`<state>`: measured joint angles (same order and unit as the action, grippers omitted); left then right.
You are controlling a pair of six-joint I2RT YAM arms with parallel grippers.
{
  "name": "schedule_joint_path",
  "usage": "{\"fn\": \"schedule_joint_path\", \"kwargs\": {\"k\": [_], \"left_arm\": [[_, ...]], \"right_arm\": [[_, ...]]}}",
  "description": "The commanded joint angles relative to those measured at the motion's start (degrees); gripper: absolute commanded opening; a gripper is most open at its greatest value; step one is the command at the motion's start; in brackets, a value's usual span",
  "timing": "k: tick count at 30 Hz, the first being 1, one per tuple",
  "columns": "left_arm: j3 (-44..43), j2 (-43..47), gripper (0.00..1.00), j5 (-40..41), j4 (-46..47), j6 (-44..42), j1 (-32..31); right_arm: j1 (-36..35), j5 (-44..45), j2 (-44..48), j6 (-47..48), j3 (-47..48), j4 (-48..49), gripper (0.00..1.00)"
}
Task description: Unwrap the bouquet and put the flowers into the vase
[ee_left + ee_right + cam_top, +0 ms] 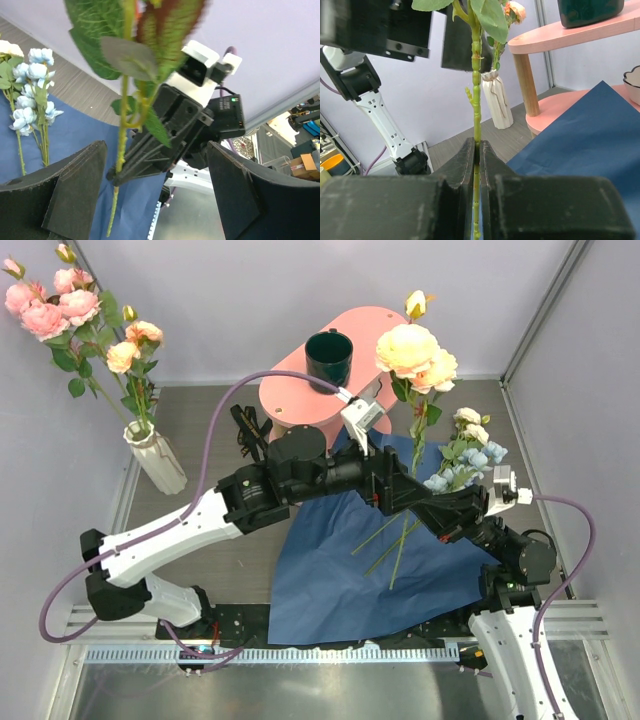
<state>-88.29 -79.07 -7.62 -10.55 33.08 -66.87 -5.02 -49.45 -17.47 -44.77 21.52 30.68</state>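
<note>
in the upper left of the top view the vase stands upright by the wall, with pink and peach flowers already in it. right of it, at top centre, a dark green mug sits on a pink stand. below the stand the blue wrapping paper lies spread flat across the middle of the frame.

the left gripper reaches in from the lower left over the paper. its fingers stand wide apart, one on each side of the wrist view, holding nothing. a green stem with leaves passes upright through the gap between them without touching either.

that stem belongs to the cream rose, whose bloom stands high in the right of centre, above the paper. the right gripper, coming in from the lower right, is clamped tight on the stem low down, the fingers pressed together with only the stem between them. a short end of stem shows below the grip.

further right, pale-blue flowers lie on the paper's right edge, apart from both grippers.
</note>
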Motion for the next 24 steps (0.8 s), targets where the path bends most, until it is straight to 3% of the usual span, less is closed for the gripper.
{"fn": "schedule_joint_path", "kwargs": {"k": [1,5,11,14,18,21,24], "left_arm": [[-2.76,-2.4,0.82,0.5,-1.76,2.69,0.69],[-3.46,-3.37,0.74,-0.03,-1.67,2.78,0.69],[-4.34,-4.34,0.53,-0.64,-1.58,1.64,0.69],[-5.31,-4.87,0.35,-1.26,-2.37,0.5,0.86],[-5.84,-4.87,0.2,-0.82,-3.43,-0.56,0.78],[-6.1,-4.43,0.01,0.32,-4.48,-1.35,0.78],[-6.1,-3.38,0.0,1.64,-5.97,-2.66,0.78]], "right_arm": [[0.01,-0.38,1.39,-1.02,0.01,4.39,0.01],[0.01,-0.12,1.04,-0.84,0.8,3.69,0.01],[0.01,-0.65,0.16,-0.93,1.24,3.78,0.01],[-0.08,-0.82,0.07,-1.02,1.25,4.21,0.01],[0.01,-1.35,-0.19,-1.98,0.98,5.36,0.01],[-0.08,-1.88,-0.28,-2.68,0.98,6.06,0.01],[-0.08,-1.18,-0.02,-2.78,1.24,5.28,0.16]]}}
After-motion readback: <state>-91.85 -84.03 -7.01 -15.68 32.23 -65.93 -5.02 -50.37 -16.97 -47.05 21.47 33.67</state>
